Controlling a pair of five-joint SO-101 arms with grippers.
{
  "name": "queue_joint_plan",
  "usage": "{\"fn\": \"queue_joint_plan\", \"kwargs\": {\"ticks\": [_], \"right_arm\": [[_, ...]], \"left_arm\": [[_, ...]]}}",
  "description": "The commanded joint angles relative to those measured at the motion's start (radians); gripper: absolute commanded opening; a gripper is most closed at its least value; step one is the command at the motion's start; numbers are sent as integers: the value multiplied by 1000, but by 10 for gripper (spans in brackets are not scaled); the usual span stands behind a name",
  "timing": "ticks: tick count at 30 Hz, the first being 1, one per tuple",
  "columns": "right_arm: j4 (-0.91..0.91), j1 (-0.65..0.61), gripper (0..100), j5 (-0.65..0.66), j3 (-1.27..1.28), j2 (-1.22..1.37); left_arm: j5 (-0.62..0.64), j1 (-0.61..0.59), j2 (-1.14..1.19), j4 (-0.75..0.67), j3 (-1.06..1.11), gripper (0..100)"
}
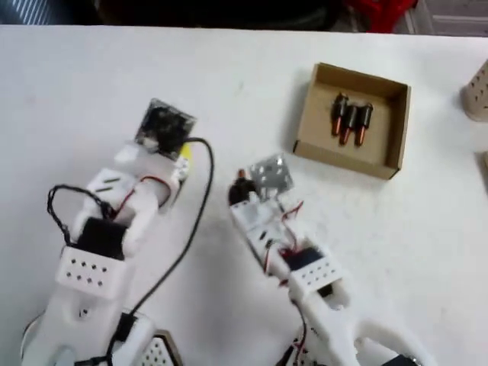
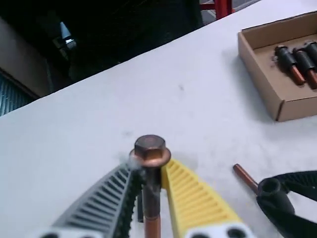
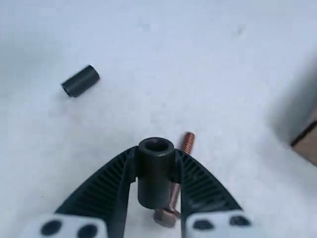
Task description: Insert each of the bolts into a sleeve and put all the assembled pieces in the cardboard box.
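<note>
Left hand: your left gripper (image 2: 151,169), with one grey ribbed finger and one yellow, is clamped on a copper-coloured bolt with a hexagonal flange head (image 2: 151,148). The head sticks out past the fingertips and the shank runs back between them.

Right hand: your right gripper (image 3: 156,156), with black ribbed fingers, grips a short black cylindrical sleeve (image 3: 156,173). The sleeve's open bore faces outward beyond the tips.

Loose bolt: a second copper-coloured bolt (image 3: 187,143) lies on the white table (image 1: 91,76) under your right gripper. It shows just beside the held sleeve, with its threaded end pointing away from the wrist. You cannot tell whether it touches the sleeve.

Loose sleeve: a second black sleeve (image 3: 80,81) lies on its side on the table, well apart from your right gripper.

Box: the open brown cardboard box (image 1: 362,76) sits on the table beyond your right arm, apart from both grippers.

Box contents: three assembled pieces (image 1: 349,118), each a black sleeve with a copper shank showing, lie side by side on the box floor.

Arms: in the high view your left arm is well to the left of the box, and your right arm is between your left arm and the box.
</note>
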Motion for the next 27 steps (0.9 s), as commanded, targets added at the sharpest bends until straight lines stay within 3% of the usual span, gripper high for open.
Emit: {"fn": "queue_joint_plan", "kwargs": {"ticks": [1,9,19,27], "right_arm": [[-354,-101,16,9,61,-19],[-492,-124,16,-48,68,-16],[-659,-117,16,-48,57,1],[-842,-74,16,-48,-81,355]], "left_arm": [[9,-67,-35,-120,51,20],[14,-88,-35,-256,143,20],[14,-87,-36,-262,153,20],[6,-88,-36,-265,153,20]]}}
